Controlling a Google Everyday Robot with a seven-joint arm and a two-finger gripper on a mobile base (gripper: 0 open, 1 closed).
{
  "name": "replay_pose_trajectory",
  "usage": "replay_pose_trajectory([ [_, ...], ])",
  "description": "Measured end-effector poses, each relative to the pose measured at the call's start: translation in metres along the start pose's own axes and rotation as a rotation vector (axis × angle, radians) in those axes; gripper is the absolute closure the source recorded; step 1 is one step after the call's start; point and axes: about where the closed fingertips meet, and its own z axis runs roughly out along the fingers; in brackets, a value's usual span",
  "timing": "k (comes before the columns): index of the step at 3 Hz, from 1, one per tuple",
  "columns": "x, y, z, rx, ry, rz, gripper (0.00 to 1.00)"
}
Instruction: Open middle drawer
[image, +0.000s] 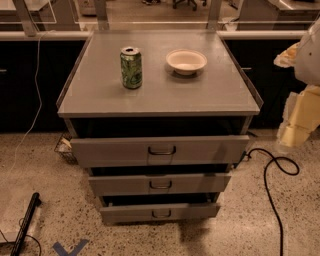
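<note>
Across the front of the grey desk (200, 97), the middle drawer (200, 183) sits second of three as I look on from the remote console.

Its flat grey front, with a small loop handle (160, 185) at the centre, lies just under the wider top drawer (210, 149) and just above the bottom drawer (195, 211). A dark gap runs along its upper edge, and I cannot tell how far it stands out. My gripper (300, 117) hangs at the right edge of the view, pale and close to the camera, well apart from all three fronts. Its jaws are parted and have hold of nothing. On the desk a green can (131, 67) stands upright, with a white bowl (186, 61) near it to the right. A black cable (272, 172) loops over the floor (235, 237) beside the desk.
</note>
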Motion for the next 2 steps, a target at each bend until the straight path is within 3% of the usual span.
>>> replay_pose_trajectory([
  [2, 0.009, 0.013, 0.014, 0.031, -0.071, 0.008, 0.0],
])
